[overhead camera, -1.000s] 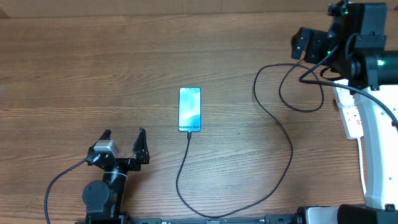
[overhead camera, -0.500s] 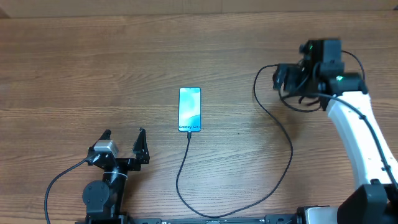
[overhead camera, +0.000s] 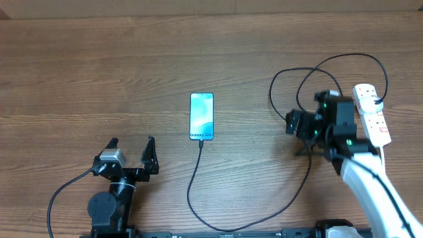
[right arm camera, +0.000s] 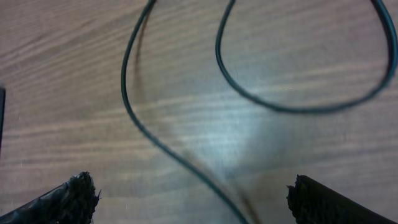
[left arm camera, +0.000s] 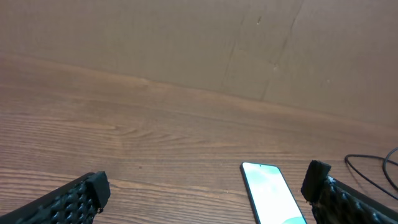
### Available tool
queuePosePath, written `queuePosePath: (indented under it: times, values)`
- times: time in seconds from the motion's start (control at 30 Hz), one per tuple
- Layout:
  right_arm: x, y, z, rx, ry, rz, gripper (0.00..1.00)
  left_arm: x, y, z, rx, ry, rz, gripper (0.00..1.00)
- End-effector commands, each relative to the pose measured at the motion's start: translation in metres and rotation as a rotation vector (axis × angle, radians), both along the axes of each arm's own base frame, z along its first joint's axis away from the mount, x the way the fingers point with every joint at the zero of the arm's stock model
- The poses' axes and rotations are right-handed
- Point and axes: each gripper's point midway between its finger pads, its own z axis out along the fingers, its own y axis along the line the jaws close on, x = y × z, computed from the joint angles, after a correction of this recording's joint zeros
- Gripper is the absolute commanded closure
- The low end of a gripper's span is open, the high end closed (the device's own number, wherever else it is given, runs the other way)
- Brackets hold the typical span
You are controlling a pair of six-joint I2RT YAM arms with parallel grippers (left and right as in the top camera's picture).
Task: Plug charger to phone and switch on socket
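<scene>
1. Now socket (overhead camera: pixel 372 114) lies far right of phone (overhead camera: pixel 201 116), face up for switching.
2. Right gripper (overhead camera: pixel 291 123), between them, gapes empty above the charger (overhead camera: pixel 199 149).
3. Left gripper (overhead camera: pixel 129 155), below-left of phone, sits open, empty.
4. The charger's tip meets the phone's near edge.

overhead straight down; wrist views low, close; left shares phone (overhead camera: pixel 201 116)

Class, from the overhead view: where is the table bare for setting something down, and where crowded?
Bare: everything left of the phone and above the left gripper; also between phone and charger loops. Crowded: right side, around right gripper and socket.
</scene>
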Motion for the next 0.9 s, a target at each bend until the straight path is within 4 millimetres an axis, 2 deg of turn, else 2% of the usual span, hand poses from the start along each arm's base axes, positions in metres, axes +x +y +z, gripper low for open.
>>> queuePosePath:
  times: [0.0,0.07,0.17,0.3,0.37,0.5,0.73,0.87]
  values:
    - [-0.021,0.002,-0.004,0.013,-0.017,0.000,0.00,0.000,0.000,0.000,0.028,-0.008,0.000,0.00]
    - [-0.031,0.001,-0.003,0.013,-0.021,0.001,0.00,0.000,0.000,0.000,0.028,-0.007,0.000,0.00]
    - [-0.033,0.000,0.003,0.008,-0.096,-0.005,0.00,0.000,0.000,0.000,0.028,-0.008,0.000,0.00]
    - [-0.036,-0.001,-0.015,0.005,-0.155,0.000,0.00,0.000,0.000,0.000,0.028,-0.007,0.000,0.00]
    - [-0.032,-0.001,-0.019,0.009,-0.239,-0.002,0.00,0.000,0.000,0.000,0.028,-0.007,0.000,0.00]
    - [-0.025,0.000,-0.010,0.019,-0.419,-0.004,0.00,0.000,0.000,0.000,0.028,-0.007,-0.001,0.00]
    - [-0.035,-0.001,-0.010,0.022,-0.506,-0.004,0.00,0.000,0.000,0.000,0.028,-0.008,0.000,0.00]
    - [-0.046,-0.004,-0.021,0.014,-0.491,-0.014,0.00,0.000,0.000,0.000,0.028,-0.008,0.000,0.00]
